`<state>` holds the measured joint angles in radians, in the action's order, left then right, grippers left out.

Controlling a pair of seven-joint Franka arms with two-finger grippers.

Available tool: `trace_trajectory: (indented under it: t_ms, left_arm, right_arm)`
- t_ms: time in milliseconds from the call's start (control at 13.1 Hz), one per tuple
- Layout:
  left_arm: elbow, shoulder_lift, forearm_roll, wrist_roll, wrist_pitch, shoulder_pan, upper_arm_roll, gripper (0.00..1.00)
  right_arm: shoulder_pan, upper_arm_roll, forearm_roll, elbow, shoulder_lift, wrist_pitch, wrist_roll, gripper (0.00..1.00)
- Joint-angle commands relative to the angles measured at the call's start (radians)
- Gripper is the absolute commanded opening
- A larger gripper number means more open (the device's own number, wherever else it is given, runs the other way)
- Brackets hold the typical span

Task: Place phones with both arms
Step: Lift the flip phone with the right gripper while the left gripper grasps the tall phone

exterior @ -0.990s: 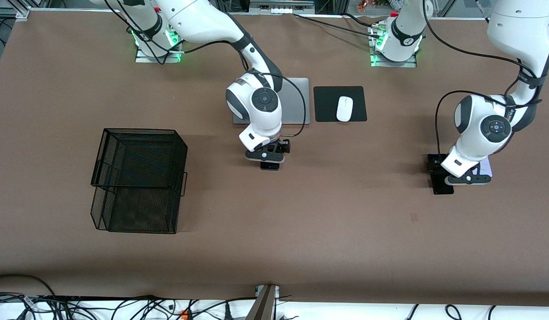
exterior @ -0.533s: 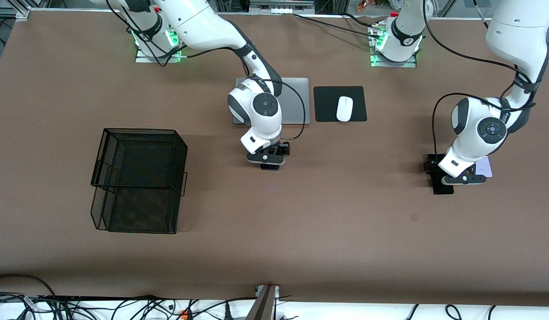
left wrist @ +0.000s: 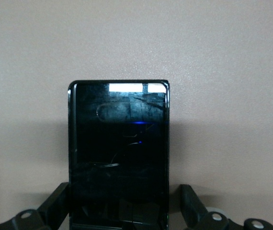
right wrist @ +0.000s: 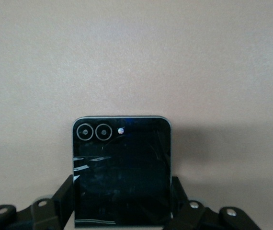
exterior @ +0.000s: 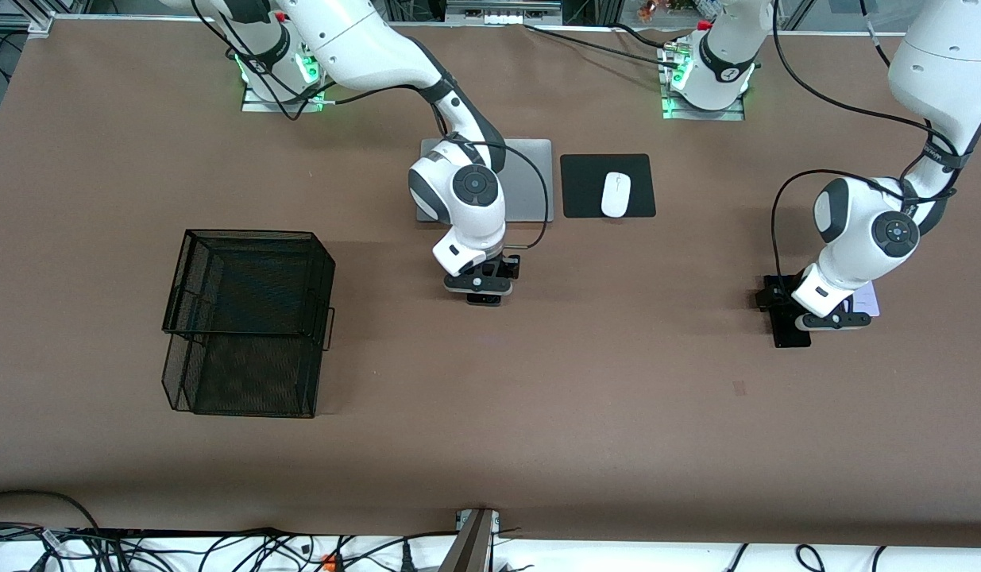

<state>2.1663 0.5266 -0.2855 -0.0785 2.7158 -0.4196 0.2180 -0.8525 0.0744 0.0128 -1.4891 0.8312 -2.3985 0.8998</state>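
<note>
While right pincer (exterior: 480,295) clamps squarish phone (right wrist: 122,170) edges

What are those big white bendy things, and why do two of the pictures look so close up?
Those are two robot arms bolted to a brown table. The wide picture comes from a camera high up, facing them. The two close pictures come from little cameras on each arm's wrist, looking at its hand. The right hand is pinching a small black phone that lies near the laptop. The left hand is open around a long black phone, with a lilac phone beside it. A mouse on its pad and a wire basket are on the table too.
</note>
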Motion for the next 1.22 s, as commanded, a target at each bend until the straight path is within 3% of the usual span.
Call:
trace_trajectory:
  t_ms: [0,152,305,533,686,914,1143]
  left_arm:
    - [-0.013,0.013,-0.017,0.011,0.009,-0.011,0.015,0.89]
    - [-0.014,0.013,-0.017,0.023,0.007,-0.011,0.017,0.36]
    - [-0.014,0.012,-0.017,0.025,0.007,-0.011,0.017,0.11]
    - [-0.016,-0.003,-0.020,0.032,0.006,-0.007,0.023,0.10]
    - [-0.032,-0.026,-0.020,0.036,-0.010,-0.008,0.043,0.10]
    - [-0.098,-0.056,-0.020,0.034,-0.175,-0.007,0.095,0.10]
    - [-0.253,-0.053,-0.009,0.031,-0.438,-0.001,0.152,0.10]
  right_arm:
    - [0.009,0.004,-0.002,0.082,-0.078,0.193,-0.013,0.26]
    - [0.048,0.002,-0.004,0.177,-0.148,0.403,-0.022,0.26]
    - [0.093,0.004,-0.034,0.207,-0.223,0.528,-0.091,0.24]
    - [0.148,0.083,-0.097,0.117,-0.358,0.636,-0.295,0.24]
    - [0.153,0.201,-0.099,-0.003,-0.455,0.647,-0.448,0.24]
    - [0.151,0.402,-0.099,-0.166,-0.561,0.630,-0.713,0.24]
    - [0.151,0.554,-0.099,-0.287,-0.615,0.563,-0.907,0.24]
